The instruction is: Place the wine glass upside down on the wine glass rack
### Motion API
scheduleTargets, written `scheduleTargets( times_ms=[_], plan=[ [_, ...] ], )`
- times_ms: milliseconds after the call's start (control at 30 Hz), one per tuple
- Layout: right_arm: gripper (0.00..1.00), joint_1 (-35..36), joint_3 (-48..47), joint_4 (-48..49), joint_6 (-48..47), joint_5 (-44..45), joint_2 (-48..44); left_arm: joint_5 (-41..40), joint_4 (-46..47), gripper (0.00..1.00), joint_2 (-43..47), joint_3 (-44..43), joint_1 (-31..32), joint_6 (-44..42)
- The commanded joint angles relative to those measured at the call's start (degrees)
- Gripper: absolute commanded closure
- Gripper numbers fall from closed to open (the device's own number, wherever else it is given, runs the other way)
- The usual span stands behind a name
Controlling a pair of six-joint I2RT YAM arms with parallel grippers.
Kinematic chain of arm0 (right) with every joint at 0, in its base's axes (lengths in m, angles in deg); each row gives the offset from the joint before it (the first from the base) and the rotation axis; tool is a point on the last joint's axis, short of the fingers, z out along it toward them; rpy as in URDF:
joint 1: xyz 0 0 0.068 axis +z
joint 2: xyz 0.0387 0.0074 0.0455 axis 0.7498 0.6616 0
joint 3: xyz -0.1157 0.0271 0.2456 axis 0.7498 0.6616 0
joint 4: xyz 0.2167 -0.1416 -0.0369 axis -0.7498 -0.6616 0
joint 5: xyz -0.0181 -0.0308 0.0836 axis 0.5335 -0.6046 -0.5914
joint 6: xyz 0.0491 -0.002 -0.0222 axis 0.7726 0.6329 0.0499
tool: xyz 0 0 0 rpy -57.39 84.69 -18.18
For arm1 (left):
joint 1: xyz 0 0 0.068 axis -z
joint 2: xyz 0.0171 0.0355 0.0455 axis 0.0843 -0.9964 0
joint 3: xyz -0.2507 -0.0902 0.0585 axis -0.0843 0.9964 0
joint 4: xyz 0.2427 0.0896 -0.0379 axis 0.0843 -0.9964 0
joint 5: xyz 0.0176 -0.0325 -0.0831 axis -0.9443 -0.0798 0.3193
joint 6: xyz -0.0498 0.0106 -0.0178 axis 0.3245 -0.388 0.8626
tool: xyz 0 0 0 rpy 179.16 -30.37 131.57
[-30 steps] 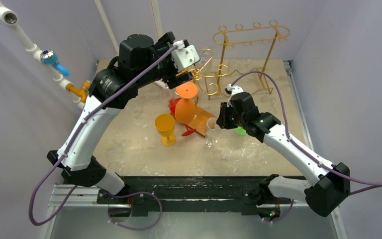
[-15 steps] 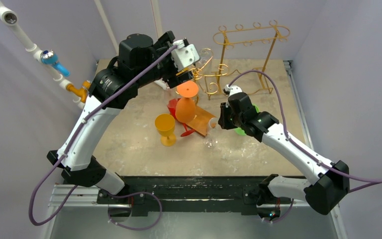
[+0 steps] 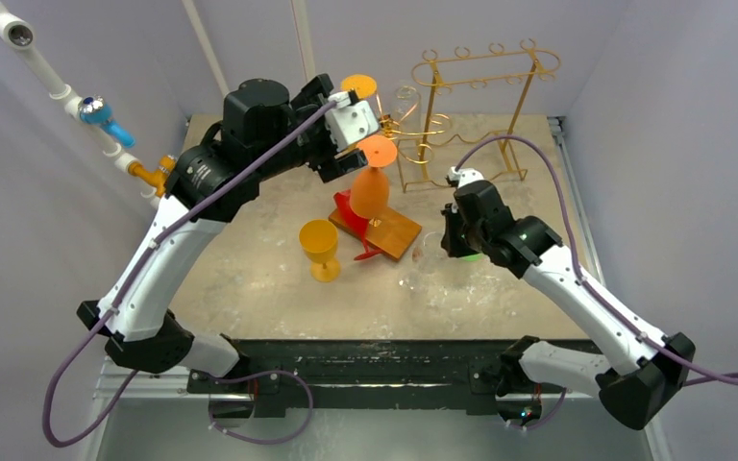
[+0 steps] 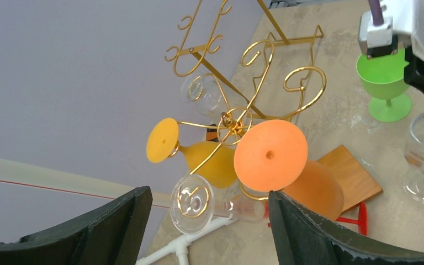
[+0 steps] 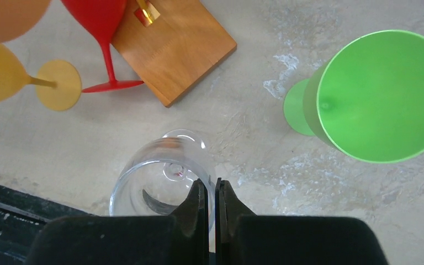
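Two glasses in play: one hung, one gripped.
Right jaws are pinched together on the rim of the clear wine glass [image 5: 160, 187], which stands upright on the tabletop [image 5: 243, 127] near the green glass [image 5: 381, 94]. Left jaws gape wide, holding nothing, and face the orange wine glass [image 4: 270, 157], which hangs foot-up on the gold rack [image 4: 233, 121].

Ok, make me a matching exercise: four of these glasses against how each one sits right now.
1 orange glass
2 red glass
3 green glass
4 clear glass

A upright, nothing touching it
B rim pinched by the right gripper
C lying on its side
D upside down on the rack

Pairs: 1-D, 2-C, 3-A, 4-B
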Motion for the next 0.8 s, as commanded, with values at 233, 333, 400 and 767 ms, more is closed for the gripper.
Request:
scheduleTargets(
  times_ms=[233, 333, 400, 767],
  plan=[
    [1.00, 0.1, -4.6, -3.4, -0.5, -3.5, -3.2, -11.3, 4.2, 0.25, 1.6, 16.4, 0.1, 2.2],
    [1.00, 0.1, -5.2, -2.6, 0.0, -4.8, -4.4, -10.8, 3.8, 0.27, -0.1, 17.6, 0.1, 2.3],
    [1.00, 0.1, -5.3, -2.3, 0.3, -4.8, -4.5, -10.9, 3.9, 0.28, -0.9, 17.6, 0.1, 2.6],
    [1.00, 0.1, -6.2, -3.0, 0.4, -4.5, -6.9, -10.9, 0.2, 0.30, -1.2, 13.2, 0.1, 2.4]
  ],
)
